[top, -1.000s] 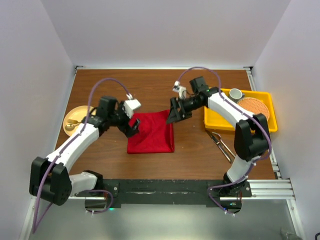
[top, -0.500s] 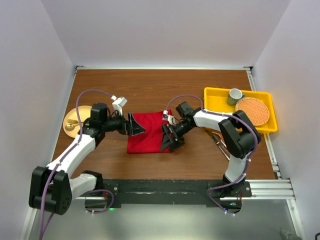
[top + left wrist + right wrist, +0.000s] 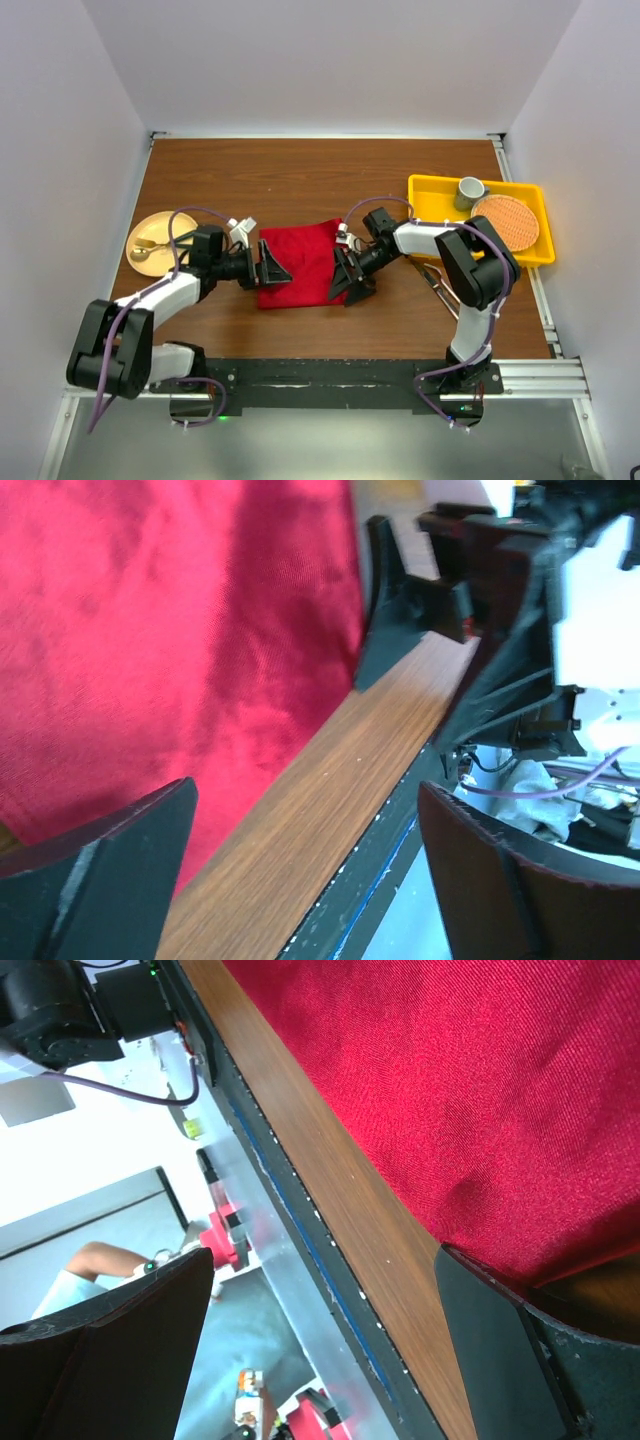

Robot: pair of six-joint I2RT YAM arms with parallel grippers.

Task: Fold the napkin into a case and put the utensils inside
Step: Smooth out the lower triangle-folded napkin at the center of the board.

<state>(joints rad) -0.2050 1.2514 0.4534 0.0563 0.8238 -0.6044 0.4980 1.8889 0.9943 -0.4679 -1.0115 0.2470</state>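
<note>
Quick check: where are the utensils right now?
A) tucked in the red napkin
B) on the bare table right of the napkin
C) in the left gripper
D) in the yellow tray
B: the utensils lie on the table just in front of the yellow tray, apart from the napkin.

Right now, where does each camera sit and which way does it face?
Top external: above and behind the bases, looking down on the table; both arms show, left gripper and right gripper flanking the napkin.
Left wrist: on the left arm, facing right across the napkin toward the right gripper; its own open fingers show.
Right wrist: on the right arm, facing left along the napkin's near edge; its open fingers show.
Shared: all three see the napkin.
</note>
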